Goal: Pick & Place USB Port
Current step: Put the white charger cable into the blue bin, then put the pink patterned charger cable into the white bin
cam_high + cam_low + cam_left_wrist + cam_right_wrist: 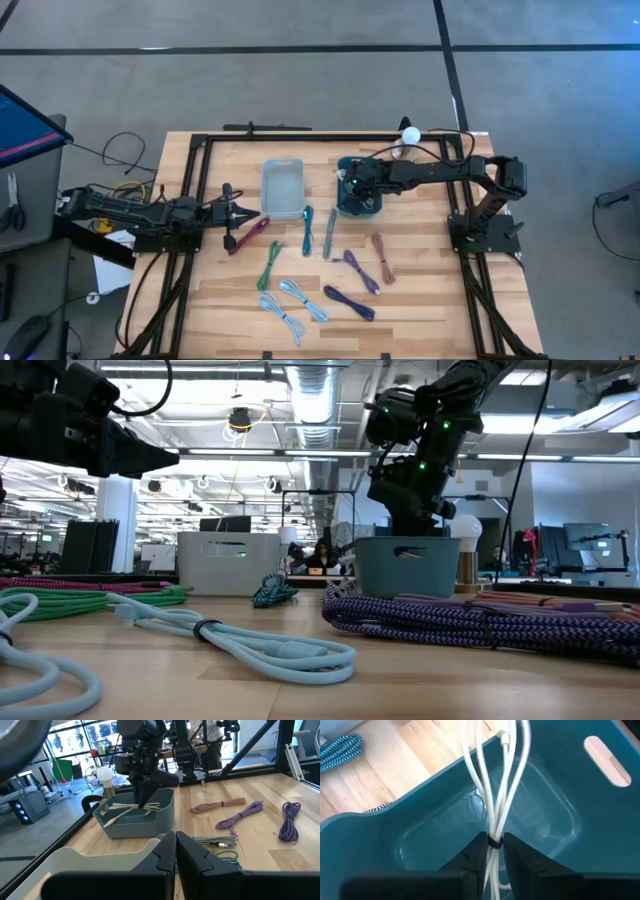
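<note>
White cable (496,795) between right fingers (475,851)

White cable (496,780) between end effector (494,851) fingers, over teal bin (560,785)

The surface (420,300) is pale wood, planked, with a smooth satin finish, framed in matt black metal rail (300,137). The teal bin (420,820) is smooth, glossy moulded plastic, and the white bin (282,188) looks like matt translucent plastic. The white cable (495,780) has a smooth, slightly glossy plastic sheath bound by a dark tie, whereas the purple cable (450,622) and teal cable (340,750) show a rough braided cloth sleeve.
</note>
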Controlling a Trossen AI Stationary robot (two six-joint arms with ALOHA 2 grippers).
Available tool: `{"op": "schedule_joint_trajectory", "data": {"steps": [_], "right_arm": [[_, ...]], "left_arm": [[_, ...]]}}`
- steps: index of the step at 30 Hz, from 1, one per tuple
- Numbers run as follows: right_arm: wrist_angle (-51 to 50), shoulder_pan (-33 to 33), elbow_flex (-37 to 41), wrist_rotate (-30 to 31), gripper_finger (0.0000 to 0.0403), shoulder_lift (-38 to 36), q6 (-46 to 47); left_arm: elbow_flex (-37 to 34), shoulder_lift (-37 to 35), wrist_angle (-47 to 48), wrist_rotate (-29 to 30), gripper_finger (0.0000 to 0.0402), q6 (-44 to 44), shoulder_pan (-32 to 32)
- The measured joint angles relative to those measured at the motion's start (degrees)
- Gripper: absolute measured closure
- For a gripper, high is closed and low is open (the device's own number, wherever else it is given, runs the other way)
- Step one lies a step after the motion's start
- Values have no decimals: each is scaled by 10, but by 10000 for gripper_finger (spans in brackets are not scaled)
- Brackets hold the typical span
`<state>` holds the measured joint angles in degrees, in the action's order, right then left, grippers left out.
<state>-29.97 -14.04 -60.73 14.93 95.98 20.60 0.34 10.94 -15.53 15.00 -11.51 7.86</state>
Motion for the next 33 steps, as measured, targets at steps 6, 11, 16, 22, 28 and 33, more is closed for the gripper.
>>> {"op": "schedule_joint_trajectory", "data": {"steps": [6,11,16,22,28,33], "right_arm": [[-2,0,0,1,320,-5,-32],[-18,0,-6,-4,322,-38,-58],[-49,1,-28,-78,322,-94,-76],[-128,7,-31,-197,322,-158,-65],[-222,36,-31,-198,322,-200,2],[-212,71,-31,-189,322,-217,0]], "left_arm": [[0,0,0,0,389,0,0],[0,0,0,0,389,0,0],[0,0,0,0,389,0,0],[0,0,0,0,389,0,0],[0,0,-1,0,389,0,0],[0,0,-4,0,389,0,0]]}}
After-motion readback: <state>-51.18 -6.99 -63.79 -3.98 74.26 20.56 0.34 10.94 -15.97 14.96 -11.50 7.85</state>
